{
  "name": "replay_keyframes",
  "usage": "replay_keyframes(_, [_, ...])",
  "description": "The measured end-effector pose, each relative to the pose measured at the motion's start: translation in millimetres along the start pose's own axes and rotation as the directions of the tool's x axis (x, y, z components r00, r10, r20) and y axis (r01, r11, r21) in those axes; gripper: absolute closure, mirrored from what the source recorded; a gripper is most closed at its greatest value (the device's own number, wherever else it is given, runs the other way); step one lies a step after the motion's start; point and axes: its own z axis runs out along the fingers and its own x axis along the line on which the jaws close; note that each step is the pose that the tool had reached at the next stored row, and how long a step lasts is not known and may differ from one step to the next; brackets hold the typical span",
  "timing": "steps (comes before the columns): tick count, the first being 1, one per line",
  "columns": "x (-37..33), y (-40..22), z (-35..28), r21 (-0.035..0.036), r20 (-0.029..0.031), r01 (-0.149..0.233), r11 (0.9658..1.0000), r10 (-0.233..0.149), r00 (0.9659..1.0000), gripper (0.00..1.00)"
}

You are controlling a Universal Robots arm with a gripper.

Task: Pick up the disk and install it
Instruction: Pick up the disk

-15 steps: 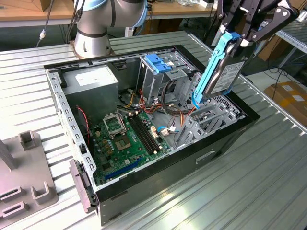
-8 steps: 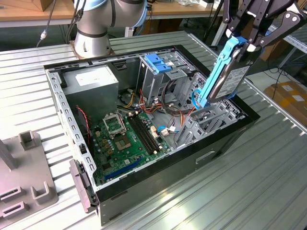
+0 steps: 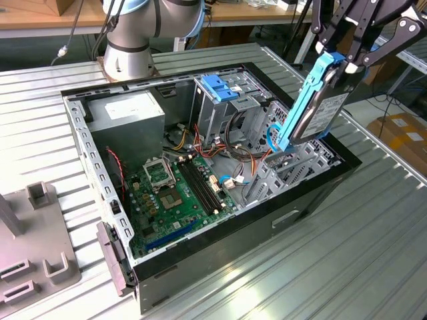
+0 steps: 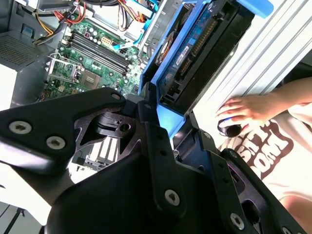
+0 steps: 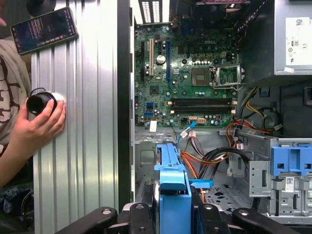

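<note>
disk (image 3: pixel 315 110) in mid-air
gripper (image 3: pixel 345 63) clamped on it, tilted above the open case (image 3: pixel 220 247) at the exterior view's right

**Exterior view:** a raised camera off the arm looks obliquely down, at middle range, on the whole open computer case (image 3: pixel 233 250) and the ribbed table (image 3: pixel 373 267).
**First wrist view:** looks almost straight down into the case, from behind the gripper (image 3: pixel 345 59) that clamps the disk (image 3: pixel 313 110).
**Second wrist view:** very close, sighting along the gripper's black linkage.
All three views share the motherboard (image 3: pixel 177 193). Both wrist views share a person's hand (image 5: pixel 41 122) on the table.
</note>
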Motion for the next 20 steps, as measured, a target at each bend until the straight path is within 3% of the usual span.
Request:
replay_keyframes(9, [-0.2, 0.0, 0.0, 0.0000, 0.0001, 0.000, 1.0000, 0.000, 1.0000, 0.63])
replay_keyframes(20, [-3.1, -0.6, 4.4, 0.0000, 0.0000, 0.000, 1.0000, 0.000, 1.0000, 0.63])
